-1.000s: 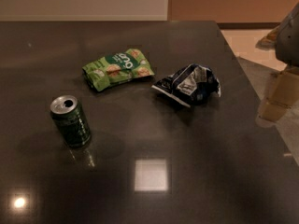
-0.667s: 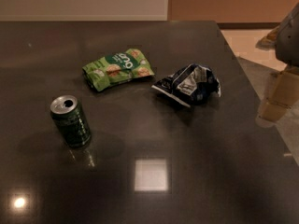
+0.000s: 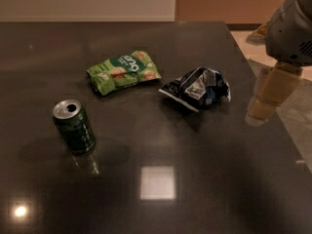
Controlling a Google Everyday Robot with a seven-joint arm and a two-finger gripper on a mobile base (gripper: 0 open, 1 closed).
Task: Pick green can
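The green can stands upright on the dark glossy table, at the left and towards the front. Its silver top with the pull-tab opening faces up. My gripper hangs at the right edge of the view, above the table's right edge, with the grey arm body above it. It is far to the right of the can and touches nothing. Nothing is seen held in it.
A flat light-green snack bag lies behind and to the right of the can. A crumpled dark blue and white bag lies at centre right, between the can and the gripper. The table's right edge borders a pale floor.
My gripper has shifted slightly to the left, over the table's right edge. The can and both bags have not moved.
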